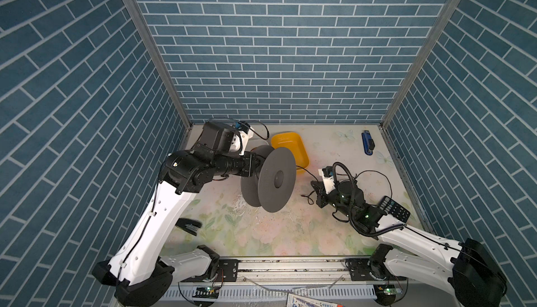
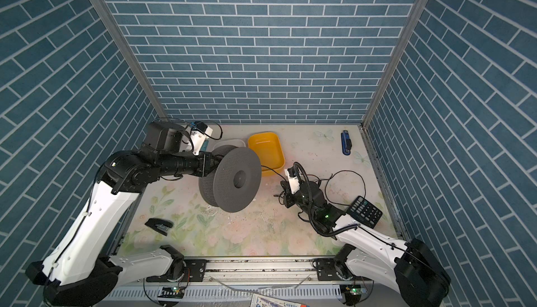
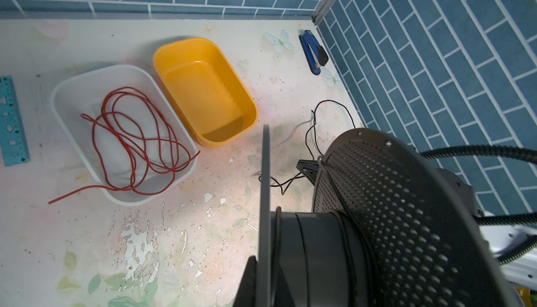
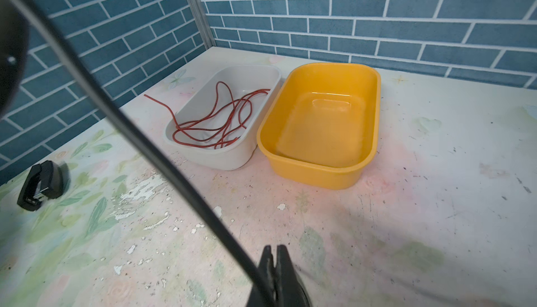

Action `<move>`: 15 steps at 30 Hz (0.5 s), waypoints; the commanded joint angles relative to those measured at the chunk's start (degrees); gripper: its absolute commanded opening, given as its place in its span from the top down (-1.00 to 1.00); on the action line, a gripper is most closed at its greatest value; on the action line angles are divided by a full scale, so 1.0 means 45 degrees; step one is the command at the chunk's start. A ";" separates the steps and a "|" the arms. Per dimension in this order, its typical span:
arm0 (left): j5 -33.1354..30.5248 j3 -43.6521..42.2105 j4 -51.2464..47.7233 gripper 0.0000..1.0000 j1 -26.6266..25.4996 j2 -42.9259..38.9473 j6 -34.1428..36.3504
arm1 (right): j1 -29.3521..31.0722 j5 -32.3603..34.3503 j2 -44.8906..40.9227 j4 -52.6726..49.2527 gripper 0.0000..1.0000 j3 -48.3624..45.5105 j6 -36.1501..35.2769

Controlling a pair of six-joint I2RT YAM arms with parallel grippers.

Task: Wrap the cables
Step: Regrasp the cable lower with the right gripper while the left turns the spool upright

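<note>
Closest, the right gripper [image 4: 274, 257] is pinched shut on the black cable [image 4: 145, 141], which runs taut to a grey spool [image 1: 276, 183]. The left gripper [image 3: 263, 285] clamps the spool's disc, and slack cable loops on the table [image 1: 261, 238].

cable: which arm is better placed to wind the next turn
Right, probably: the right gripper is shut on the cable beside the spool, while the left gripper holds the spool.

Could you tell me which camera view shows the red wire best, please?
The left wrist view: the red wire lies looped in the white tub, seen whole, one end trailing onto the table. The right wrist view shows it at a slant. In both top views the spool hides nearly all of it.
</note>
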 commanded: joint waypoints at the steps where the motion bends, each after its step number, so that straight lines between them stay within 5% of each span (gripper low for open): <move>1: 0.1400 -0.1112 0.2736 1.00 0.0968 -0.0590 -0.1352 | 0.0572 0.1198 0.0322 0.0406 1.00 -0.0354 0.0381; 15: -0.0802 -0.4706 0.6329 1.00 0.1998 -0.1440 -0.3872 | 0.3991 0.3578 0.2906 0.0051 1.00 0.1035 -0.0691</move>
